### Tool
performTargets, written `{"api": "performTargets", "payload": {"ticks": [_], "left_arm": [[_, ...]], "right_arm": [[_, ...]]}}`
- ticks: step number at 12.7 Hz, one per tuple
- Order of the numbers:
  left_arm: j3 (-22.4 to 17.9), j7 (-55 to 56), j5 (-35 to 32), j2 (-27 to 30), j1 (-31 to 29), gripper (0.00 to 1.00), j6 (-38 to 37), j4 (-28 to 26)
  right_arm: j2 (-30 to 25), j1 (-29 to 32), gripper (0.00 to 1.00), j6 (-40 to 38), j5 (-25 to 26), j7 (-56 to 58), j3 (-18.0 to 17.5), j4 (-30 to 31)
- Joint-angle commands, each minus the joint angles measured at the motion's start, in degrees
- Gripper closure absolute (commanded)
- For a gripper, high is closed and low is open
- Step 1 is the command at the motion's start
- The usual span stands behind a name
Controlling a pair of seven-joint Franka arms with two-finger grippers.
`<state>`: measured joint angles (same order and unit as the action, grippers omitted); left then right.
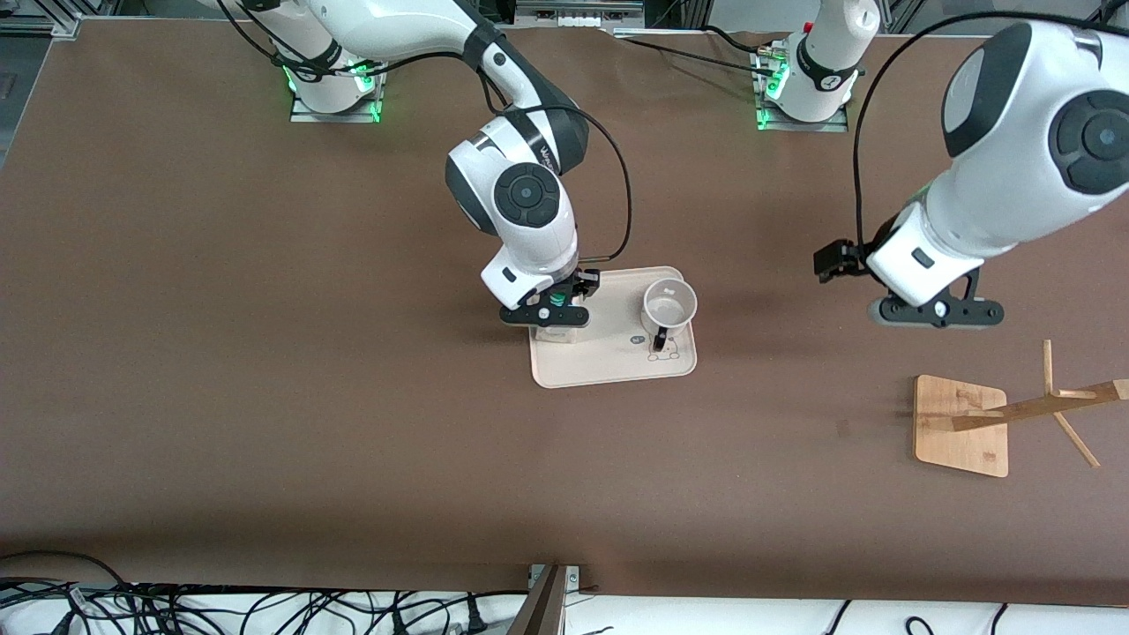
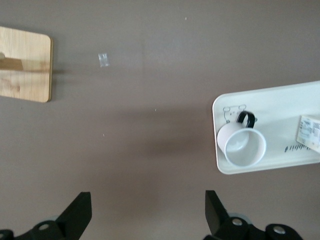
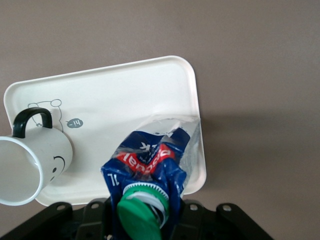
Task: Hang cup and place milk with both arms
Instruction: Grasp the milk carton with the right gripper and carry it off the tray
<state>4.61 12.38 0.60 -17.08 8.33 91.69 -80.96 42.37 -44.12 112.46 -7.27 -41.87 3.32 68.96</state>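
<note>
Brown desk point(image 1: 265, 397), cream tray point(image 1: 617, 370) mid-desk carrying both task items. We have the right hand point(image 1: 551, 310) down on the milk carton point(image 3: 150, 165), which stands on the tray's edge toward the right arm's end; the right wrist view shows its blue top and green cap point(image 3: 142, 215) sitting right between the fingers, so we read that hand as still closing on the carton near the top, a sensible grip for lifting it straight off the tray. The smiley mug point(image 1: 669, 306) stands upright on the same tray beside the carton, toward the left arm's end, black handle point(image 1: 660, 337) turned toward the front camera, which leaves it reachable for a pinch. Left hand point(image 1: 937, 311) waits up over bare desk between the tray and the wooden cup rack point(image 1: 1005, 414), fingers point(image 2: 77, 215) spread wide, nothing in them. Rack sits toward the left arm's end, so we expect the left arm takes the mug. Mug not hung yet; milk not yet placed.
</note>
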Motion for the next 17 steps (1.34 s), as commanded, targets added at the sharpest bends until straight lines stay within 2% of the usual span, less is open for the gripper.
{"api": "performTargets", "payload": {"ticks": [1,4,6,8,11,13,15,17], "left_arm": [[-0.2,1.0,0.7,-4.6,0.5,0.0,-1.3,6.2],[-0.1,1.4,0.5,-6.6,0.5,0.0,4.3,4.4],[-0.1,3.9,0.2,-10.5,2.6,0.0,9.6,3.5],[-0.2,9.6,0.2,-12.5,5.6,0.0,15.0,1.2],[-0.1,18.7,-0.3,-15.5,11.3,0.0,17.7,-1.4],[-0.2,21.8,-0.3,-15.6,15.1,0.0,23.4,-7.3],[-0.3,28.4,-0.5,-14.3,19.6,0.0,26.6,-12.6],[-0.3,31.5,-4.1,-11.8,24.3,0.0,27.3,-16.2]], "right_arm": [[-3.4,0.7,0.8,-3.5,-0.7,0.8,0.3,0.4],[-8.8,7.2,0.8,-10.0,-3.9,8.4,0.2,-0.1],[-11.2,11.7,0.79,-15.3,-4.8,17.0,0.8,0.9],[-14.0,14.3,0.79,-16.6,-4.9,27.2,4.9,5.5],[-19.3,15.2,0.78,-15.4,-5.0,42.7,13.3,15.8],[-21.7,15.4,0.77,-12.3,-7.1,51.1,19.2,22.9],[-23.8,15.4,0.75,-8.6,-7.4,54.3,21.9,28.7],[-25.5,15.4,0.74,-4.2,-8.1,58.6,24.0,34.8]]}}
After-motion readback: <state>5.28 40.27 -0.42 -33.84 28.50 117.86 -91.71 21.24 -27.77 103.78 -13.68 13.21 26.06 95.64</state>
